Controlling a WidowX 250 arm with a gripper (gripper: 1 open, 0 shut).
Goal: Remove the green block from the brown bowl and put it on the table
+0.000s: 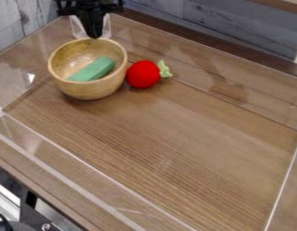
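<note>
The green block [94,69] lies flat inside the brown bowl [66,87], which stands at the back left of the table [175,144]. My gripper [93,33] hangs above the bowl's far rim, pointing straight down, partly cut off by the top edge of the picture. Its fingers are shut together and I see nothing between them. The block is apart from the gripper and rests on the bowl's bottom.
A red strawberry-like toy [142,74] with green leaves sits just right of the bowl. Low clear acrylic walls [30,135] run around the table's edges. A grey plank wall stands behind the table.
</note>
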